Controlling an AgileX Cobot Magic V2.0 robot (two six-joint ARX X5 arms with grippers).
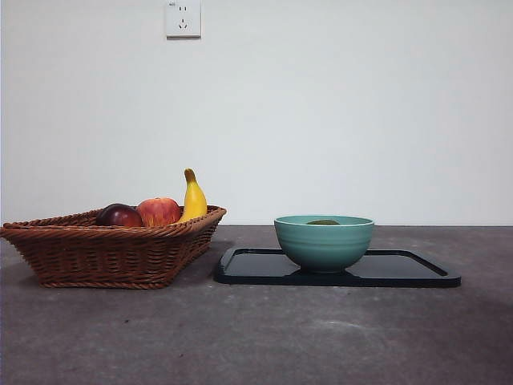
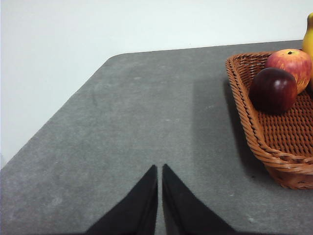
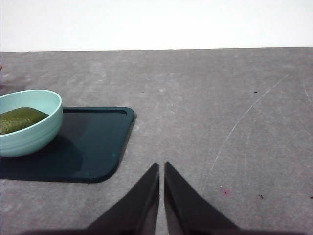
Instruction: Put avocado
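The avocado (image 3: pixel 19 119) already lies inside the teal bowl (image 1: pixel 324 241), only its dark green top showing above the rim in the front view, so we judge the placing done and the risks small; going from the largest thing down, we see the grey table (image 1: pixel 256 337), then the wicker basket (image 1: pixel 112 253) at about nine o'clock of the bowl, then the black tray (image 1: pixel 401 269) that carries the bowl about at its middle, then the bowl, then the banana (image 1: pixel 193 199), red apple (image 1: pixel 159 211) and dark red-purple fruit (image 1: pixel 119 215) in the basket; the left gripper (image 2: pixel 160 169) hangs clenched and empty over bare table beside the basket, and the right gripper (image 3: pixel 162 166) hangs clenched and empty just off the tray's right end; what could go wrong, we think, is a careless sweep of the right arm toward nine o'clock nudging the tray and rocking the bowl, or the left arm clipping the basket's rim and rolling the fruit.
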